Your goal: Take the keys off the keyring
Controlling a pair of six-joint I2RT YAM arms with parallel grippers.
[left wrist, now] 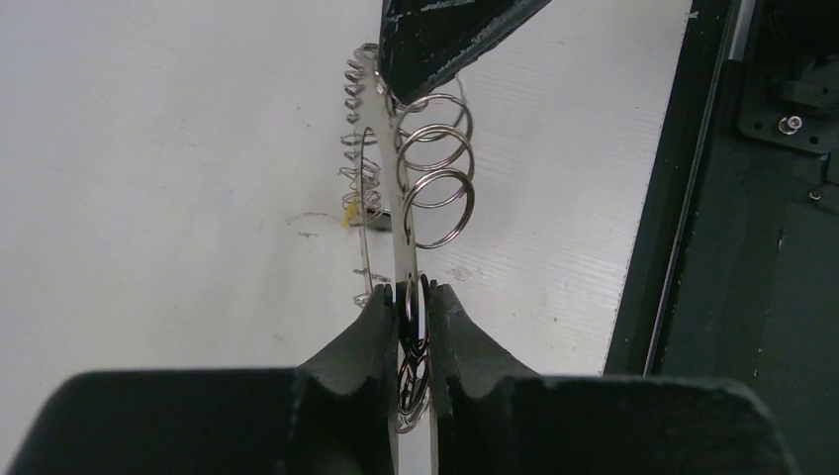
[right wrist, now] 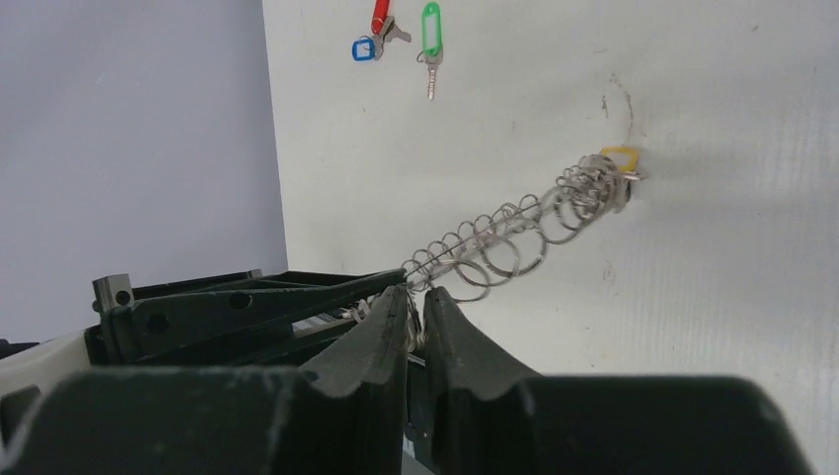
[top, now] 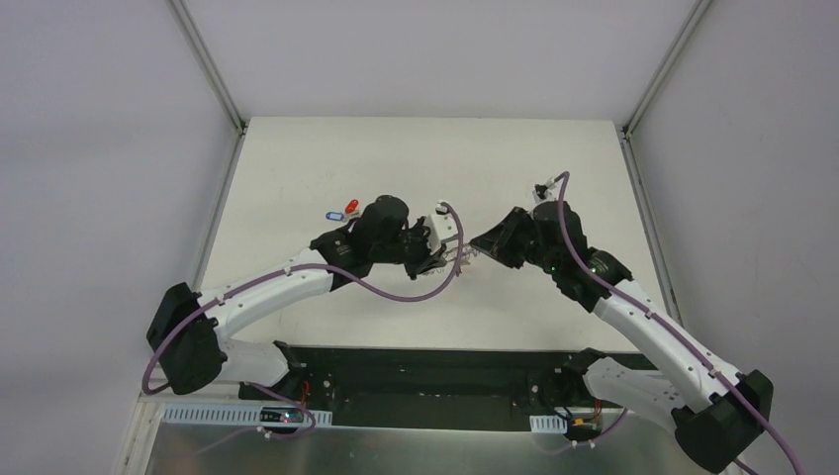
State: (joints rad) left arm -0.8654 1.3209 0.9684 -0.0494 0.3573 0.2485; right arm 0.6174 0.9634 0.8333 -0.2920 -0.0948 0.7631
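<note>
Clamping left gripper (left wrist: 411,297): jaws pinched on keyring (left wrist: 401,198) rim.
Right gripper (right wrist: 416,297): jaws pinched on opposite rim.
Keyring axis: mid-table, on edge, 9 to 3 o'clock.
Yellow key (right wrist: 620,158): on keyring.
Red key (top: 351,206), blue key (top: 334,213), green key (right wrist: 429,30): table, 10 o'clock.

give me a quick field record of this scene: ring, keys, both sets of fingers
keyring: held on edge between the two arms
left fingers: shut on the keyring's flat band
right fingers: shut on its opposite edge
keys off the ring: red key, blue key, green key, lying together on the table
yellow key: at the ring's far side, apparently not yet removed
</note>
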